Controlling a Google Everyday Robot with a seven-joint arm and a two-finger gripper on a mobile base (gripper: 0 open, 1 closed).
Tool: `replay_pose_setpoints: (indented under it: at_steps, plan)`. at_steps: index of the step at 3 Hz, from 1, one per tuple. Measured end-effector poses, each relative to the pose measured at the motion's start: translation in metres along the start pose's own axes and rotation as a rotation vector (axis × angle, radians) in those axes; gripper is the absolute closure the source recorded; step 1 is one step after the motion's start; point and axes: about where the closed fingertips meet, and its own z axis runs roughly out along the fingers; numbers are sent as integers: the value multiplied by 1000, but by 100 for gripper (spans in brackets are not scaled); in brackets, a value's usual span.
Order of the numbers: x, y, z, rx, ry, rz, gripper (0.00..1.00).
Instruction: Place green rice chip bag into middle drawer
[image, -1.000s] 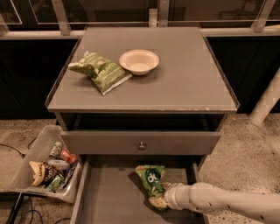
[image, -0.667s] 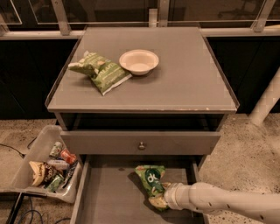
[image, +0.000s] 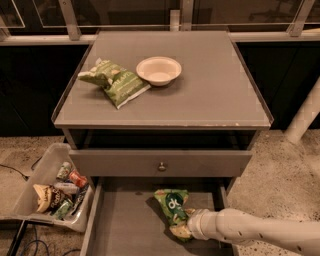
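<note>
**Resting in the Open Drawer, Gripper at the Bag's End**

Extending in low from the right edge on a white arm (image: 260, 232), putting the gripper (image: 189, 228) right against the near, chip-printed end of the green rice chip bag (image: 174, 207). Hiding its tip behind that end of the bag, so leaving it impossible to tell whether gripping or let go. Showing the bag lying flat on the floor of the pulled-out middle drawer (image: 125, 225), right of centre, white logo facing up, far end pointing toward the cabinet.

Counting one deep-green bag in the drawer and one arm. Standing just left of the drawer, one clear plastic bin (image: 47, 167) holding several mixed snack packets (image: 60, 192), too jumbled for counting. Sitting shut above the open drawer, one grey drawer front (image: 125, 162) carrying one small round knob (image: 161, 166). Bearing two things on the grey cabinet top (image: 215, 95): one paler olive-green bag (image: 116, 81) toward the left, and one pale empty bowl (image: 158, 70) just beside it, nearer the back.

Spreading under it all, a speckled stone-like floor (image: 280, 170), with dark cables (image: 15, 170) trailing at the left. Leaning at the far right, one white post (image: 305, 112). Closing off the back, a pale railing (image: 175, 20) and dark glass panels.
</note>
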Motion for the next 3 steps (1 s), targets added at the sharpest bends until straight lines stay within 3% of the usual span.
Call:
replay_pose_setpoints:
  at_steps: [1, 2, 3]
  plan:
    - [0, 0, 0, 0, 0, 0, 11]
    - [0, 0, 0, 0, 0, 0, 0]
    - [0, 0, 0, 0, 0, 0, 0]
